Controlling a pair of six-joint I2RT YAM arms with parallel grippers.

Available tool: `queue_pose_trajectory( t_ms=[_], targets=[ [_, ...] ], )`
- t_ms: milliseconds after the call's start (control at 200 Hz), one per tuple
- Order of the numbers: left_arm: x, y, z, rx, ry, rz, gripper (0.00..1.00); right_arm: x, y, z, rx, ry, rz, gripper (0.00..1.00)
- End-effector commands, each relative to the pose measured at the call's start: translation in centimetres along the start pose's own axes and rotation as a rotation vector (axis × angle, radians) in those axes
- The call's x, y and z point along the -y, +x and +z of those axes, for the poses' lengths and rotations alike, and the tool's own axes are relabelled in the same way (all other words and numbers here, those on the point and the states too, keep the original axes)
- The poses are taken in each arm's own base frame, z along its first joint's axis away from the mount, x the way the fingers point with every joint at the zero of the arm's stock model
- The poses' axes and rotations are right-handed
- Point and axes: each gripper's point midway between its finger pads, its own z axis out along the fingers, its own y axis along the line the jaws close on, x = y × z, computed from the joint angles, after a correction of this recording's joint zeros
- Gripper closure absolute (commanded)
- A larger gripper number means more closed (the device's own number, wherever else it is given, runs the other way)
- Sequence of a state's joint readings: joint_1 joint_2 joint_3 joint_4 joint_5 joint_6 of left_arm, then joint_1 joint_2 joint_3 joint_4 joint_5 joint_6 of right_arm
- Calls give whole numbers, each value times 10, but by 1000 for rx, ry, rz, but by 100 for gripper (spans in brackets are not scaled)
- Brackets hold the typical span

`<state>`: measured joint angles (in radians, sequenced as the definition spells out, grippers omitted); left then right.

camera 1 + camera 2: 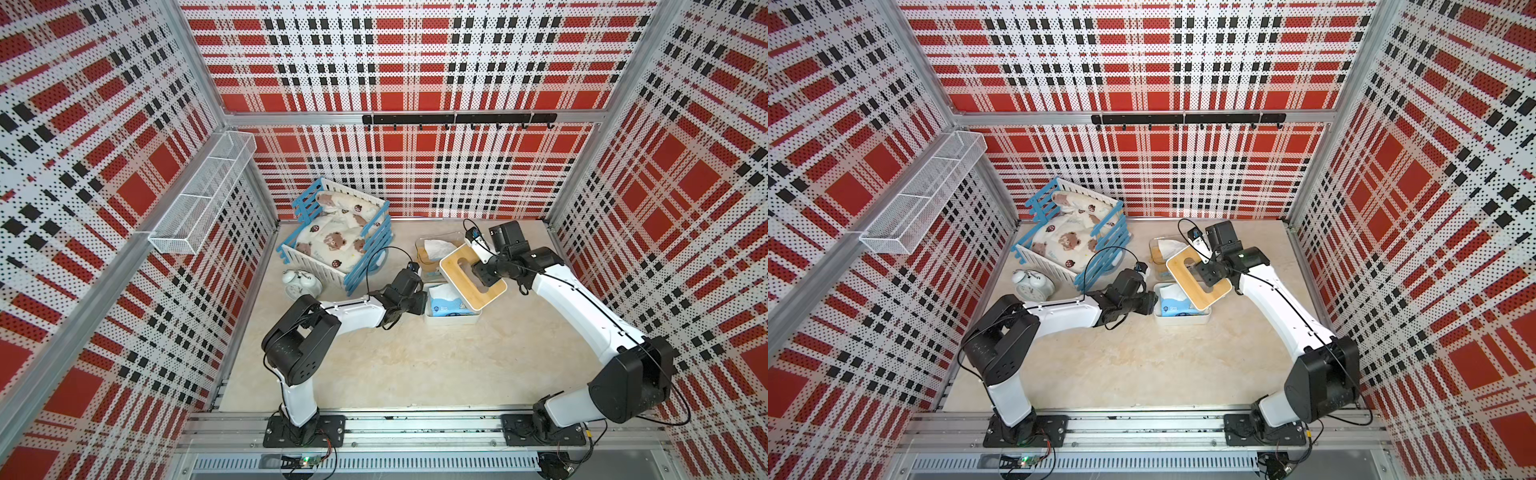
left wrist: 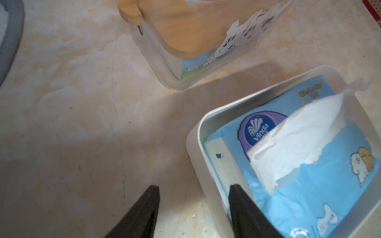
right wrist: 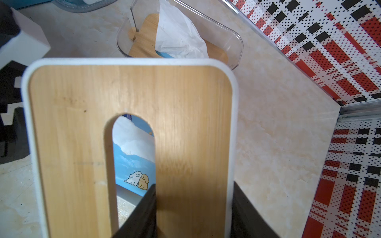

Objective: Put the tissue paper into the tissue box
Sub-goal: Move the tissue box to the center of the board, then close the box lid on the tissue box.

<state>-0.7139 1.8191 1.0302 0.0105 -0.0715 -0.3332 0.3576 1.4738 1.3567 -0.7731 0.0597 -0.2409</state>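
"Listing item one, tissue paper (image 2: 309, 197): location?"
"Blue pack, white sheet up, lying inside the open white tissue box (image 2: 198, 127)."
"Left gripper (image 2: 193, 187)?"
"Jaws apart, straddling one wall of the box, nothing grasped."
"Right gripper (image 3: 194, 188)?"
"Clamped on the bamboo lid (image 3: 82, 103), held over the box."
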Motion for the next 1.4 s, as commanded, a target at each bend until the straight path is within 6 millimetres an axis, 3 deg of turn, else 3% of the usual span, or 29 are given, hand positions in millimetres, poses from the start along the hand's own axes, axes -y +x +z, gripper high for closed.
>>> queue_pose_trajectory(
  t_ms=[0, 291, 436, 656, 932, 1122, 1393],
  targets=[
    [-24, 2, -4, -27, -74, 27, 42, 1, -9, -6, 39, -9, 21, 82],
    [-78, -2, -28, -10, -173, -28, 42, -44, -5, -3, 44, -181, -122, 82],
    [-84, -22, -45, 49, -155, -60, 38, -78, -9, 0, 46, -301, -247, 83],
    [-106, -58, -84, 231, -108, -213, 28, -107, -22, 12, 47, -443, -377, 84],
    [-132, -71, -120, 375, -130, -313, 25, -119, -33, 36, -16, -488, -490, 85],
    [-129, -72, -118, 374, -104, -316, 25, -127, -44, 48, -39, -512, -544, 86],
    [-129, -72, -118, 372, -104, -310, 25, -135, -44, 70, -84, -540, -574, 86]
  ],
)
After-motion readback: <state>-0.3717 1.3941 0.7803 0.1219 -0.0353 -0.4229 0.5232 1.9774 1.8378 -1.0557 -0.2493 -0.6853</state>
